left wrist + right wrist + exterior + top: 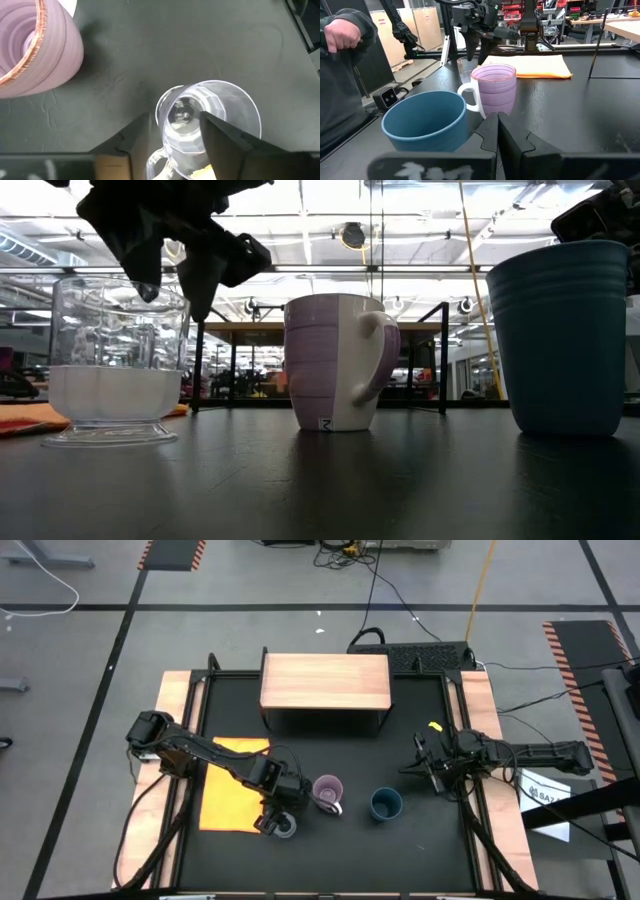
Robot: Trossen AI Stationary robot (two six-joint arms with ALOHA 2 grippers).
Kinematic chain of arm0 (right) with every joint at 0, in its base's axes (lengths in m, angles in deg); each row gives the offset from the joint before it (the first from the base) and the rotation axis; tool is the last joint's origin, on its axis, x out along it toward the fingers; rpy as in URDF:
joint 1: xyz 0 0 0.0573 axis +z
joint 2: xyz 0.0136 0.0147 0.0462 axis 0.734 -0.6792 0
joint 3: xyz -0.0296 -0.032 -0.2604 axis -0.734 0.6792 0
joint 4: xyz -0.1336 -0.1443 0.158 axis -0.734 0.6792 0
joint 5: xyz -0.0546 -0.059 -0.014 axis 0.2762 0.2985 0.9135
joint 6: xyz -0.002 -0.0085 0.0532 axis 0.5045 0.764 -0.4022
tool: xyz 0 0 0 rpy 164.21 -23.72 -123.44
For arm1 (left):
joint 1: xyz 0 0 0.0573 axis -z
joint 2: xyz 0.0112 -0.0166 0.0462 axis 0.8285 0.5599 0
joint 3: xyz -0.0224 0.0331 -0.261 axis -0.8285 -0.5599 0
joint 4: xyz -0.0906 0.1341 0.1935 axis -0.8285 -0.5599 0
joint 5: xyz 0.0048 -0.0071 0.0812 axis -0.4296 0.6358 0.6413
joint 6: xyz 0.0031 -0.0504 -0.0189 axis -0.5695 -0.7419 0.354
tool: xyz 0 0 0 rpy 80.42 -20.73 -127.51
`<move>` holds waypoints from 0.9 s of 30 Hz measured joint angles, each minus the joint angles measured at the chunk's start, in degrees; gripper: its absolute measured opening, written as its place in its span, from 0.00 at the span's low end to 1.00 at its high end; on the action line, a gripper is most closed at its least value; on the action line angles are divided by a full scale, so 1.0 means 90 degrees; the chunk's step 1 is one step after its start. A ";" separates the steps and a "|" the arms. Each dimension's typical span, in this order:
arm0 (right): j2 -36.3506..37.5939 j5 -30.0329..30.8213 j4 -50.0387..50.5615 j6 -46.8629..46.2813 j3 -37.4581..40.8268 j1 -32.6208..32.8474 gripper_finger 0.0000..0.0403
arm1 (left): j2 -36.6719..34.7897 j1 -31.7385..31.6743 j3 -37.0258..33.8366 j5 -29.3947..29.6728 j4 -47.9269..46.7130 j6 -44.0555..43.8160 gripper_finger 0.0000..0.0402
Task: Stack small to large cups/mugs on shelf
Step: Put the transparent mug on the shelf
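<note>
A tiny clear glass cup (284, 827) (115, 370) stands upright on the black table, near the front left. My left gripper (278, 818) (175, 125) points steeply down over it, open, with one finger inside the cup and one outside its wall. A light purple mug (328, 790) (335, 360) and a dark teal-blue cup (386, 804) (425, 120) stand upright to its right. The light-wood shelf (325, 681) stands on black legs at the far middle, with nothing on it. My right gripper (425, 765) (497, 125) waits shut at the right, pointing level at the blue cup. My left gripper comes at the glass cup from above. One finger (220, 137) reaches down inside the cup and the other (142, 132) stands outside, with the rim's wall (161, 112) between them. I cannot tell whether either finger touches the glass. The cup stands on the table.
A yellow-orange mat (232, 785) lies flat at the left, just behind the glass cup. Bare black table stretches between the three vessels and the shelf. A person's hand (340, 32) and dark sleeve show beyond the table's near edge in the right wrist view.
</note>
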 joint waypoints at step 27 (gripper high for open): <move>0.0002 0.0000 -0.0010 -0.0022 0.0000 -0.0002 0.00 | 0.0493 0.0024 0.0000 0.0164 0.0086 -0.0107 0.29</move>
